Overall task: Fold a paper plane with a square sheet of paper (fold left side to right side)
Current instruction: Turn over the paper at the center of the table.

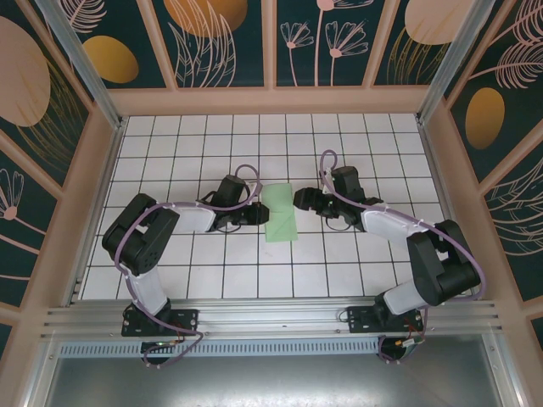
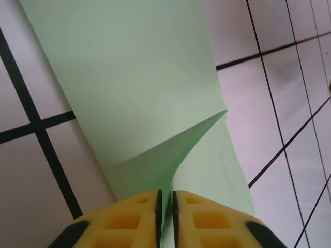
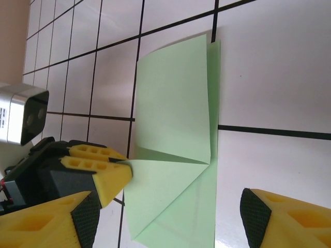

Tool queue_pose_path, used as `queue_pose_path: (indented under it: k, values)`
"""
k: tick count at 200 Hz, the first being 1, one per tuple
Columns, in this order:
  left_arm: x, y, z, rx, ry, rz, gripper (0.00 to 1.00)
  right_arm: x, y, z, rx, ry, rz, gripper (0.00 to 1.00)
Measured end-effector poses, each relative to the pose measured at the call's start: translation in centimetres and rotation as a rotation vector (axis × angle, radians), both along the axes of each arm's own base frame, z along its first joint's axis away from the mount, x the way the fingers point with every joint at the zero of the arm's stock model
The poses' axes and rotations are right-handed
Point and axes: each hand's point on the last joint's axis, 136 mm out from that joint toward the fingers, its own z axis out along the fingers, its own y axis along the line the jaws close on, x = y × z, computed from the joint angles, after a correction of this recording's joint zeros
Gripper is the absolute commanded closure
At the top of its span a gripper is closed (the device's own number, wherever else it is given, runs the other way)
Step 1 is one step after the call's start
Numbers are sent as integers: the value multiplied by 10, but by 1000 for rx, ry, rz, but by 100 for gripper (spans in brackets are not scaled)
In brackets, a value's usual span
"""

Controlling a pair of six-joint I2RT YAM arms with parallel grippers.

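You are looking at a white table (image 1: pixel 170 254) with black grid lines. Dark walls (image 1: pixel 136 21) painted with flowers and orange blobs stand around it. The table spreads out on all sides of the sheet of paper (image 1: pixel 278 214), which lies about in its middle. The paper is pale green and folded into a tall, narrow shape.

Your left gripper (image 1: pixel 254 212) sits right at the left edge of the paper. In the left wrist view its two yellow fingers (image 2: pixel 129 219) are pressed close together with a bit of the paper (image 2: pixel 129 77) pinched between them. That bit curls up off the flat part of the paper and runs into the left gripper (image 2: pixel 165 212).

Your right gripper (image 1: pixel 299 200) is just beside the right edge of the paper, near its far end. In the right wrist view the right gripper (image 3: pixel 170 212) is spread wide, with one finger on each side of the paper (image 3: pixel 176 119), and it holds nothing. Those fingers do not touch the paper. That view also shows the left gripper (image 3: pixel 124 168) nipping the paper at its edge. A slanted crease runs across the paper, with a pointed flap below it.
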Motion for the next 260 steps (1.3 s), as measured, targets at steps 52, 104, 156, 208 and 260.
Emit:
queue_pose_path:
  k: [52, 104, 156, 208, 260]
  values:
    - [3, 8, 9, 20, -50, 29, 100, -12, 15, -21, 18, 90, 55, 22]
    - [0, 14, 11, 33, -62, 47, 100, -18, 42, -44, 54, 187, 119, 29]
    - [0, 15, 10, 37, -61, 49, 95, -7, 69, -48, 113, 213, 156, 49]
    - [6, 20, 38, 21, -133, 86, 58, -4, 77, -44, 134, 200, 186, 91]
    - [10, 54, 109, -115, -233, 223, 8, 25, 48, 29, 241, 17, 181, 94]
